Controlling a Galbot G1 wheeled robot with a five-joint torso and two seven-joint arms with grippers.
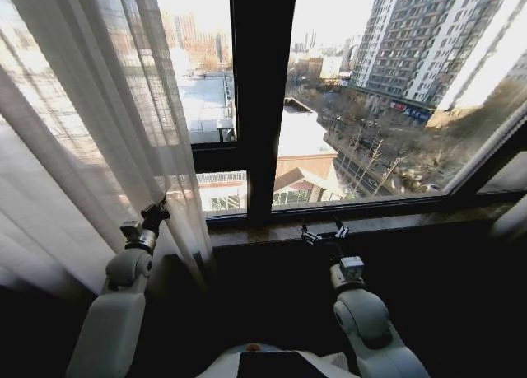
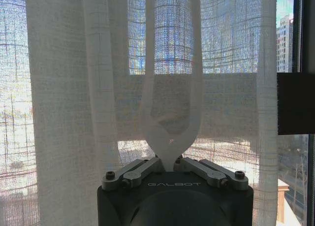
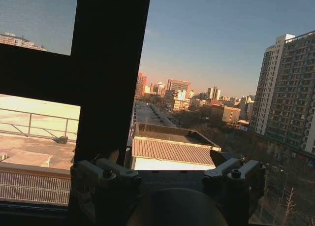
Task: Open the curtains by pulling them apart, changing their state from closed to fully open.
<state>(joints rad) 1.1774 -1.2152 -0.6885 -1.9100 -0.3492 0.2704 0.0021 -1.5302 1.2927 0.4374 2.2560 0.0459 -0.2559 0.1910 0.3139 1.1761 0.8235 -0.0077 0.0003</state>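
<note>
Head view: curtains (image 1: pixel 107 123) bunched at 9–10 o'clock, covering the left pane; centre and right panes bare, city visible thru glass. Left gripper (image 1: pixel 153 214) at approx 8 o'clock, against the curtain's inner edge. Left wrist view: fingers (image 2: pixel 142 168) closed, pinching a fold of curtain fabric (image 2: pixel 170 113). Right gripper (image 1: pixel 324 232) at approx 5 o'clock, just below window sill (image 1: pixel 395 217), fingers spread wide, holding nothing, facing dark window frame (image 3: pixel 110 73).
</note>
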